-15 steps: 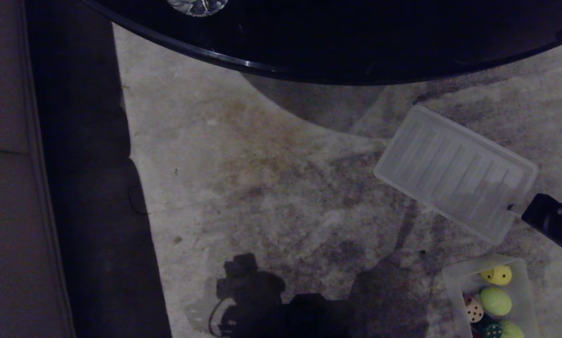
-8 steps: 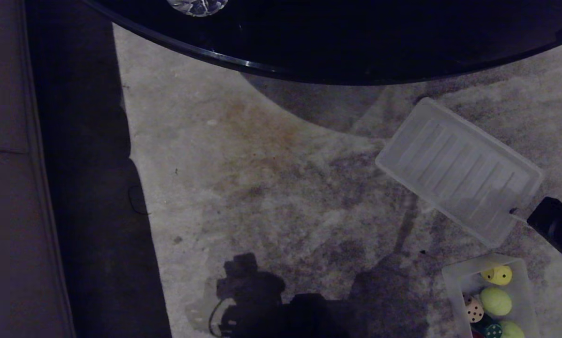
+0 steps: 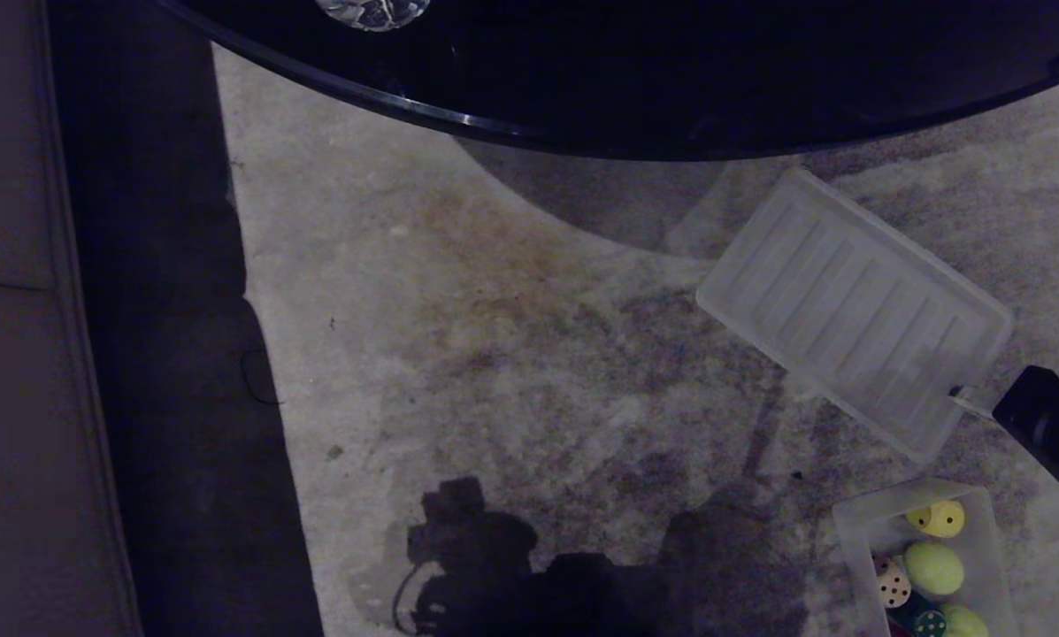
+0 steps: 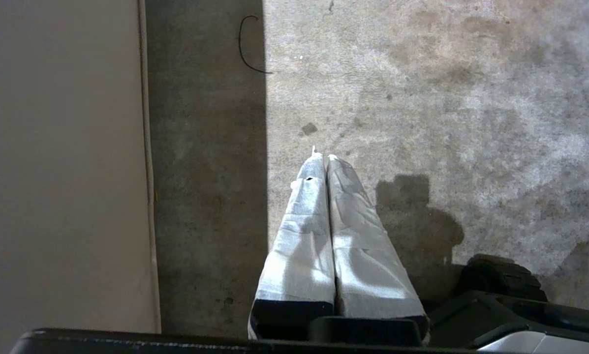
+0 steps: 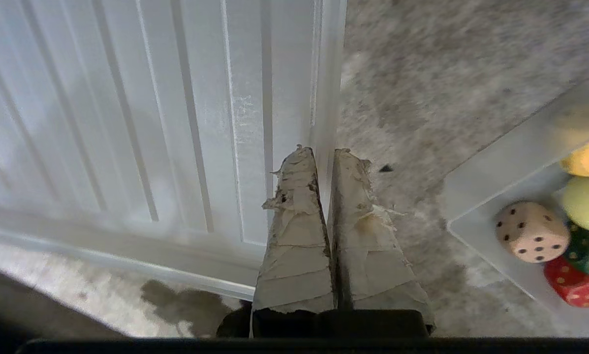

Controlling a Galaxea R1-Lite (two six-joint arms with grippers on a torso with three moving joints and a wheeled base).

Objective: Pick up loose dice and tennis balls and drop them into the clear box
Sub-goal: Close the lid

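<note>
The right end effector [image 5: 326, 157] pinches the rim of the ribbed lid [image 3: 852, 314], its taped fingers [image 5: 299, 236] closed tight on the edge. The lid lies tilted over the stained carpet [image 3: 511, 354], near the dark round desk [image 3: 635, 71]. Just beside it on the carpet sits the clear box [image 3: 856, 531], holding the yellow die [image 3: 940, 518], beige die [image 3: 894, 585], green die [image 3: 929, 622], red die [image 5: 577, 290] and two tennis balls [image 3: 934, 567]. The left end effector [image 4: 322, 158] hangs idle above the carpet, fingers pressed together and empty.
</note>
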